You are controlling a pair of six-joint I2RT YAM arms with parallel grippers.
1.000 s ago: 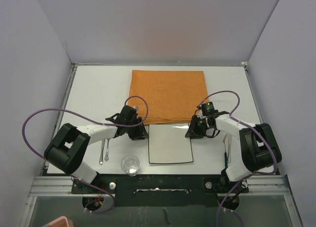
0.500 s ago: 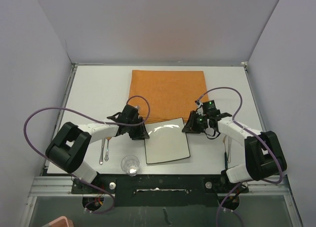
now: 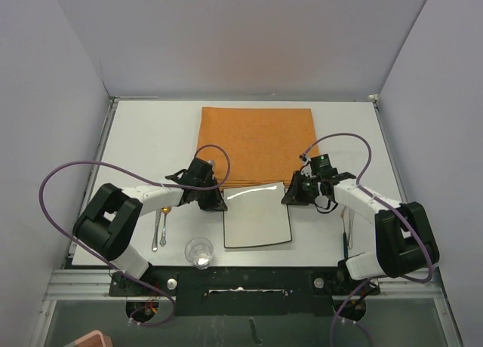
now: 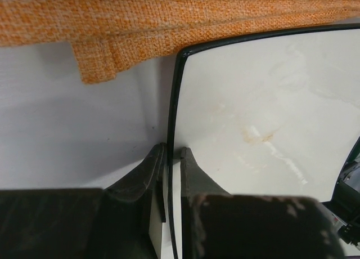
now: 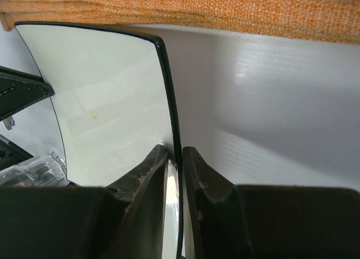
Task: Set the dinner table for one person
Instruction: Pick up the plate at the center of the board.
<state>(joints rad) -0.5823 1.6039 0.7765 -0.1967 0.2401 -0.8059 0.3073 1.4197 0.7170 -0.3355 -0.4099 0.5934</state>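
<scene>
On the white dinner table (image 3: 143,136) a square white plate (image 3: 258,217) with a thin black rim is held from both sides, just in front of the orange folded cloth (image 3: 256,143). My left gripper (image 3: 216,201) is shut on the plate's left rim. My right gripper (image 3: 290,194) is shut on its right rim. In the left wrist view the black rim of the plate (image 4: 253,112) runs between the jaws of the left gripper (image 4: 173,153), and the cloth (image 4: 169,17) lies beyond. The right wrist view shows the right gripper (image 5: 175,152) clamped on the plate (image 5: 107,101).
A clear glass (image 3: 199,251) stands at the near edge, left of the plate. A fork and spoon (image 3: 158,228) lie under the left arm. A knife (image 3: 347,230) lies under the right arm. Grey walls enclose the table on three sides.
The plate has tipped up from lying flat and shifted slightly toward the cloth. Both grippers have closed on its side rims, the left one last.
</scene>
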